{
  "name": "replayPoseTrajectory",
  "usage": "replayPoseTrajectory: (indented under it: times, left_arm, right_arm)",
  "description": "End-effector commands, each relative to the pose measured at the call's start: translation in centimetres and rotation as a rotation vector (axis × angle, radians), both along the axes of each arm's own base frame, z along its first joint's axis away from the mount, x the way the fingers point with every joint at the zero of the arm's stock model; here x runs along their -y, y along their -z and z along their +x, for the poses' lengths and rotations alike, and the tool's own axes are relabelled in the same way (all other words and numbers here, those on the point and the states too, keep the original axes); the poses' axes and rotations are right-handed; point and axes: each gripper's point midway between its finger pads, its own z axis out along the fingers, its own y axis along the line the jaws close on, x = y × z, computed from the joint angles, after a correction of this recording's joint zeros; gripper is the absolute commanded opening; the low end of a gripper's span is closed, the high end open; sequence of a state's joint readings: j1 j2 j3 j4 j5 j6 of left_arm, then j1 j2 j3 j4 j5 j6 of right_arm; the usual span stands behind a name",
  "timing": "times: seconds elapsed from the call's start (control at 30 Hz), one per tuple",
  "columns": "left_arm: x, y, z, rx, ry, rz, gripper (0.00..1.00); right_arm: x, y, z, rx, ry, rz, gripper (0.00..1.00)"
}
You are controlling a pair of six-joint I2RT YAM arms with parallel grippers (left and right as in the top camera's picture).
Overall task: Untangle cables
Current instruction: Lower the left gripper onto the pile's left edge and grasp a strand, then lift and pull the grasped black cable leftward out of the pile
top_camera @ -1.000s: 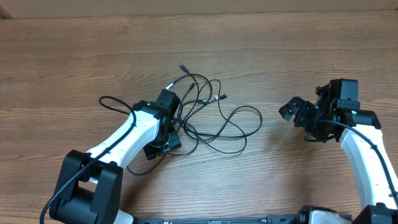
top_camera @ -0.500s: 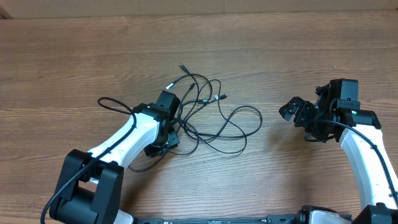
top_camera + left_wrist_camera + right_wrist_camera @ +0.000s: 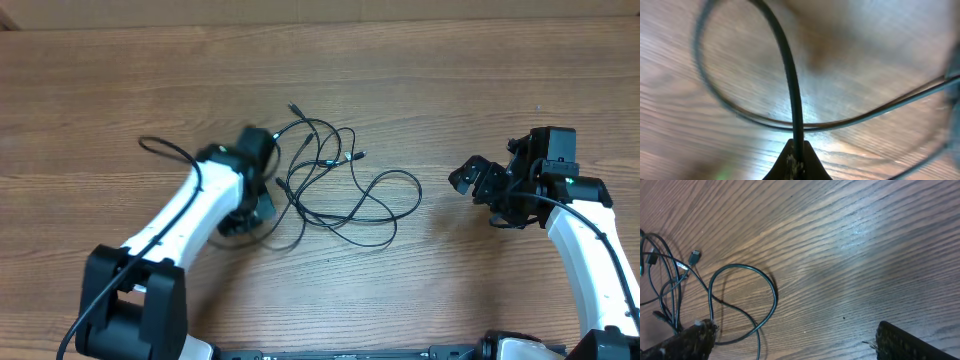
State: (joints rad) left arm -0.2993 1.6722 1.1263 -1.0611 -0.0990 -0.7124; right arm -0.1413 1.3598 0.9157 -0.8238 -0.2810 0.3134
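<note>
Cables sprawl looped, one strand pinched by left end effector.

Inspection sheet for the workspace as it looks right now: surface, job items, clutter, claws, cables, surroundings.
Surface: wooden table, bare grain showing.
Job's things: thin black cables in loose, overlapping loops left of centre; small plug ends at the far side of the pile.
Clutter: nothing seen.
Claws: left claw shut on one strand of the thin black cables at the pile's left edge; right claw open, holding nothing, apart from the pile.
Cables: thicker arm cable arcs off the left arm, clear of the pile.
Surroundings: nothing seen.
</note>
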Motion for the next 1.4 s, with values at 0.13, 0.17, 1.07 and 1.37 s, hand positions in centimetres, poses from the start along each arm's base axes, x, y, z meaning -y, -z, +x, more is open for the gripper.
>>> replayPoseTrajectory:
  times: [0.13, 0.17, 1.07, 1.37]
  left_arm:
    - [-4.1, -8.8, 6.4, 0.193, -0.007, 0.092, 0.04]
    - [-4.5, -10.1, 6.8, 0.212, -0.02, 0.089, 0.04]
    - [3.1, -39.6, 4.4, 0.915, 0.503, -0.414, 0.04]
    - [3.8, -40.1, 4.5, 0.942, 0.581, -0.429, 0.04]
  right_arm:
    - [-0.3, 0.1, 0.0, -0.005, -0.013, 0.0, 1.0]
    - [-0.3, 0.1, -0.1, -0.006, -0.012, 0.0, 1.0]
    - [-0.2, 0.1, 0.0, -0.001, -0.012, 0.0, 1.0]
    - [-0.2, 0.1, 0.0, -0.001, -0.013, -0.001, 1.0]
